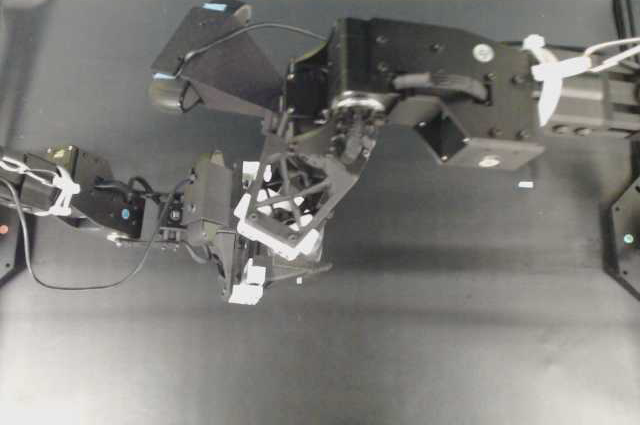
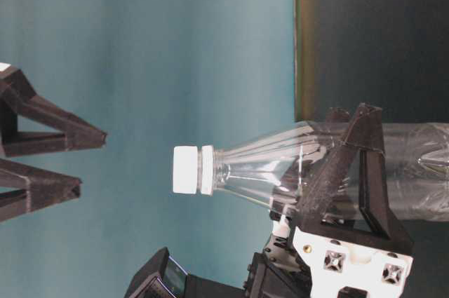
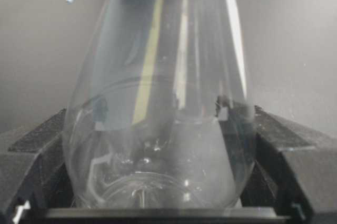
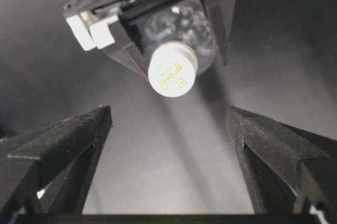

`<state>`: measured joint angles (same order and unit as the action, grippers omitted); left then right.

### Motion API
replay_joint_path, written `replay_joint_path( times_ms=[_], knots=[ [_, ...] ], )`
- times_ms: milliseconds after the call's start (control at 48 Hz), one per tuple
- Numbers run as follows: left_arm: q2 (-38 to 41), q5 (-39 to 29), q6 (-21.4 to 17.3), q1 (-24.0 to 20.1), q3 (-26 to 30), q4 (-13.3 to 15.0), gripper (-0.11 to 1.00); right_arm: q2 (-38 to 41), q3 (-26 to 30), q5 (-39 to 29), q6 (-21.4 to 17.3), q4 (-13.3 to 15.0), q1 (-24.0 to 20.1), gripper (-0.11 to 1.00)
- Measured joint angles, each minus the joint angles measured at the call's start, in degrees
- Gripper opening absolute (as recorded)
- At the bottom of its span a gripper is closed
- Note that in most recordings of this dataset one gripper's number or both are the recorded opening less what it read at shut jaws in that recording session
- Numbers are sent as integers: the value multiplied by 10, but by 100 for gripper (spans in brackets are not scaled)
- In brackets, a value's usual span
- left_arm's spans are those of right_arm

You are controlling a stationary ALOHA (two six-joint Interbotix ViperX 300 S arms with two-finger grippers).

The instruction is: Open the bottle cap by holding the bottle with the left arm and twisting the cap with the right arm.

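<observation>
The clear bottle (image 2: 280, 168) is held upright on the table, with its white cap (image 2: 186, 170) screwed on its neck. My left gripper (image 2: 351, 121) is shut on the bottle's round body. In the left wrist view the bottle (image 3: 158, 129) fills the frame between the two black fingers (image 3: 279, 150). My right gripper (image 2: 91, 161) is open and faces the cap with a clear gap, touching nothing. In the right wrist view the cap (image 4: 172, 76) lies beyond the spread fingers (image 4: 68, 145). In the overhead view the right gripper (image 1: 292, 207) hides the bottle.
A small white scrap (image 1: 525, 185) lies on the dark table to the right of the arms. Black fixtures (image 1: 625, 235) stand at the table's right edge. A teal wall runs along the back.
</observation>
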<state>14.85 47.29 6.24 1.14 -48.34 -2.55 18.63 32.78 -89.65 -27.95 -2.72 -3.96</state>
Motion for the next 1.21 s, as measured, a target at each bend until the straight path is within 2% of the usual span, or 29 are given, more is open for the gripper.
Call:
replay_joint_path(
  times_ms=[229, 708, 791, 895, 1062, 1207],
  knots=[
    [0, -1, 0, 1, -1, 0, 83, 18, -32, 5, -8, 1, 0, 84],
    [0, -1, 0, 0, -1, 0, 83, 20, -92, 79, -9, 1, 0, 82],
    [0, 0, 0, 0, -1, 0, 83, 21, -94, 81, -9, 1, 0, 76],
    [0, -1, 1, 0, -1, 0, 83, 21, -94, 81, -9, 0, 0, 65],
    [0, 0, 2, -1, -1, 0, 83, 21, -94, 80, -8, 1, -1, 37],
    [0, -1, 1, -1, -1, 0, 83, 21, -94, 79, -8, 1, -1, 37]
  ],
)
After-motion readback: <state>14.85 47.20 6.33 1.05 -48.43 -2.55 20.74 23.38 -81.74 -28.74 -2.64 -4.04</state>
